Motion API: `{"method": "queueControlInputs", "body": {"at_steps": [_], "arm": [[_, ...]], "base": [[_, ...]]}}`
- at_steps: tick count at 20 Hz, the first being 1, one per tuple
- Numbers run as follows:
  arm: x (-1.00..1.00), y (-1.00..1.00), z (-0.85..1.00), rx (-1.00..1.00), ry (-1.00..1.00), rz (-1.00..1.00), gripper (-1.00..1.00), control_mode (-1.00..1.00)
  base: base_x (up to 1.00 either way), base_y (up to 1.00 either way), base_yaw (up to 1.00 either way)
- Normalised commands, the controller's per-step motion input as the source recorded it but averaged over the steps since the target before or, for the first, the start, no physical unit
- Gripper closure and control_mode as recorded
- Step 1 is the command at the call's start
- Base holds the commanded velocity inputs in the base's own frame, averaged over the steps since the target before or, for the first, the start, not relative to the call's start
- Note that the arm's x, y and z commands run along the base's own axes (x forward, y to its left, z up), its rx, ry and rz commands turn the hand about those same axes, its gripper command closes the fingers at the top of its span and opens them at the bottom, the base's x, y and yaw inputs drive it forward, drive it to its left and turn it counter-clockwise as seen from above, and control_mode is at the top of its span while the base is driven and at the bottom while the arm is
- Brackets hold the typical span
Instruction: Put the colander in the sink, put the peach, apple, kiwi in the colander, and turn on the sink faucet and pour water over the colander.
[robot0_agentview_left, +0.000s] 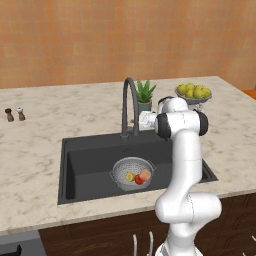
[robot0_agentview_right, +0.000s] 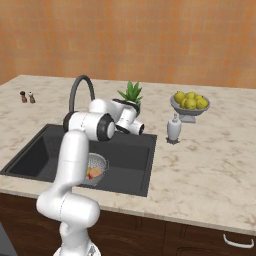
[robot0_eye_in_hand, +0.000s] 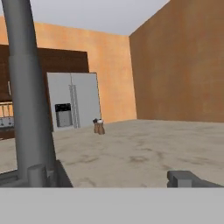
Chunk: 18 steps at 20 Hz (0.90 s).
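Three fruits sit in the colander (robot0_agentview_left: 132, 172), in the sink (robot0_agentview_left: 90, 165).
Gripper (robot0_eye_in_hand: 109, 179) released, empty, beside the sink faucet (robot0_agentview_left: 129, 107) base. Risk: jaws miss the lever, or the spout swings off, so water misses the colander.

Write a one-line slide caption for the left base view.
Colander holding the peach, apple and kiwi sits in the sink; the arm reaches toward the dry faucet.
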Motion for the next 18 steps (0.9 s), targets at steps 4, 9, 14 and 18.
{"method": "queueControlInputs", "body": {"at_steps": [4, 9, 14, 18], "arm": [[0.01, 0.22, 0.00, 0.00, 0.00, 0.00, -1.00, -1.00], [0.01, 0.21, 0.00, 0.00, 0.00, -0.01, 1.00, -1.00], [0.09, 0.02, -0.05, -0.02, 0.00, -0.08, 1.00, -1.00], [0.16, -0.03, -0.05, -0.05, 0.00, -0.15, 1.00, -1.00]], "base": [[0.00, 0.00, 0.00], [0.00, 0.00, 0.00], [0.00, 0.00, 0.00], [0.00, 0.00, 0.00]]}}
